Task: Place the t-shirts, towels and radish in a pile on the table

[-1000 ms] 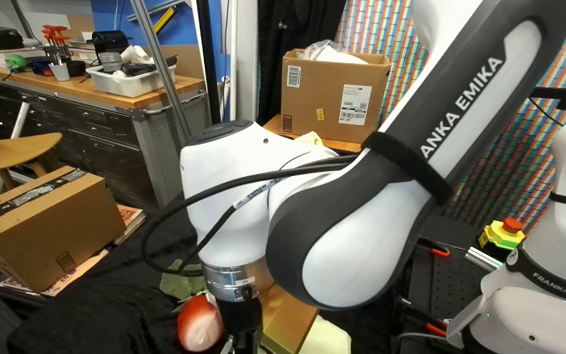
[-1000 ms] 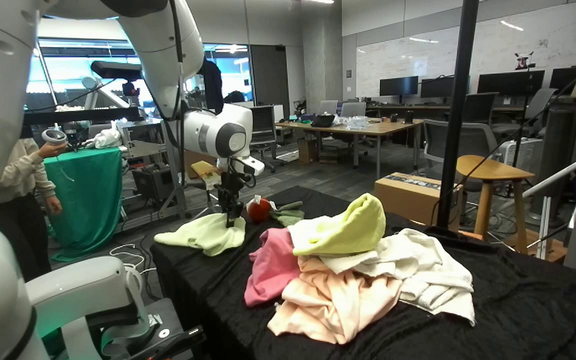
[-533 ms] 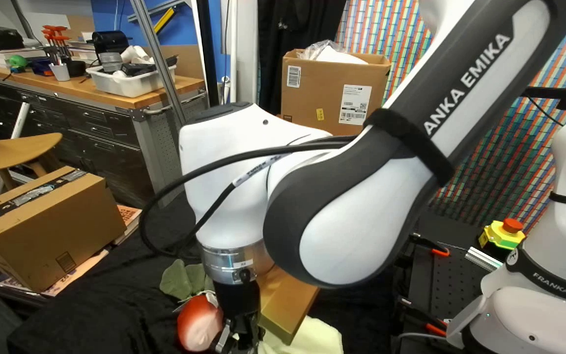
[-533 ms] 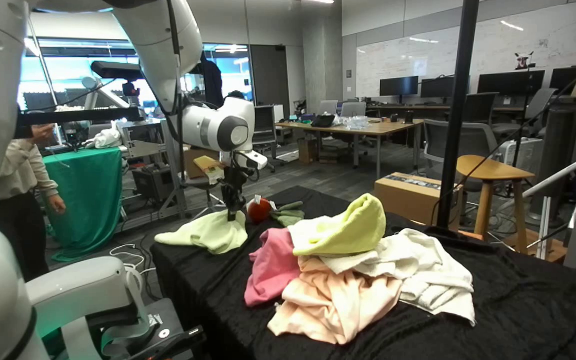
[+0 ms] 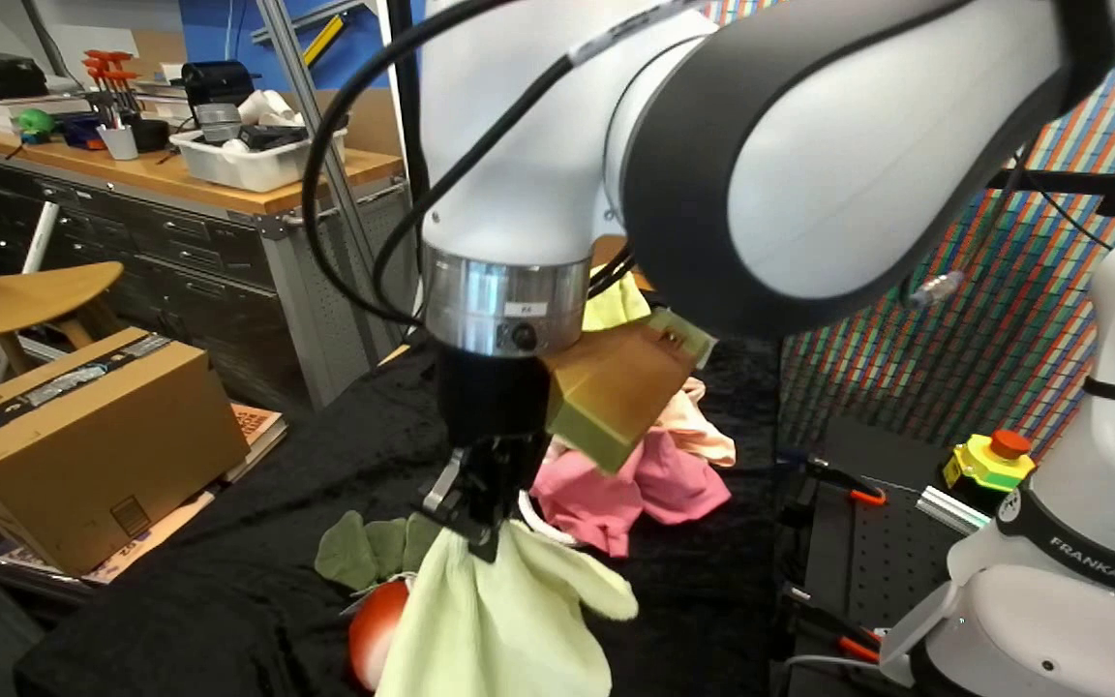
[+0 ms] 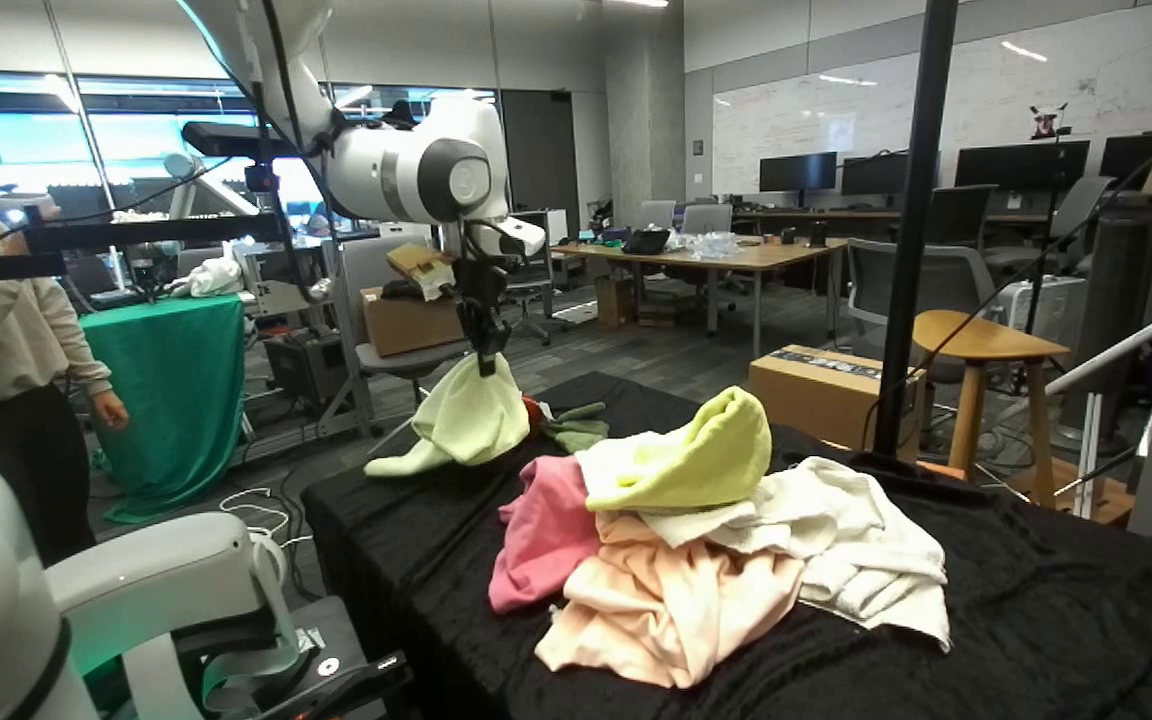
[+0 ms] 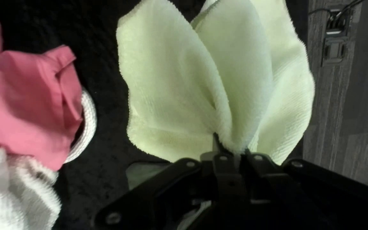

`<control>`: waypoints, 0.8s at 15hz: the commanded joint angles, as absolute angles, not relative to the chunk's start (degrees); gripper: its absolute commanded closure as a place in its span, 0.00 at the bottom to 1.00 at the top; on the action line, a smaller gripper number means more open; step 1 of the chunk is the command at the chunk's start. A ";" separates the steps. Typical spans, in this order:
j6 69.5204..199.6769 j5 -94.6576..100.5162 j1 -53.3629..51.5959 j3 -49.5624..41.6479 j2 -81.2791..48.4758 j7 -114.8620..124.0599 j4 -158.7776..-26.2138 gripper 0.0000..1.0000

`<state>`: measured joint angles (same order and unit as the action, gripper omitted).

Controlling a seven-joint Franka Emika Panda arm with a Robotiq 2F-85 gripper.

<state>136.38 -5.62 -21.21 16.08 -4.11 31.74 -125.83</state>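
Lifted the tool (image 6: 487, 366) higher since half a second ago, drawing the pale-green towel (image 6: 471, 420) up with it into a peak. Has the tool clamped on the towel, pinching a gathered fold in the wrist view. Lets the rest hang in loose folds above the black-covered counter (image 6: 1066, 600), perhaps touching at the lower edge; cannot tell, with that part overlapped or cut off. Hides part of the radish (image 5: 376, 624) behind the towel in both exterior views, leaving some red skin and the leaves (image 5: 364, 552) in sight. Near the towel but apart from it, shows heaped in an exterior view the pink cloth (image 6: 541, 535), touching the peach cloth (image 6: 676, 620), with the white cloth (image 6: 856, 530) partly over the peach and the yellow cloth (image 6: 696, 455) on top. Curves a white cord (image 7: 89, 121) around the pink edge in the wrist view. Also shows a box (image 5: 103, 455) near the counter.
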 commanded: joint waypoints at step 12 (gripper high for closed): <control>140.92 14.62 -3.69 16.79 20.00 50.15 -138.09 0.94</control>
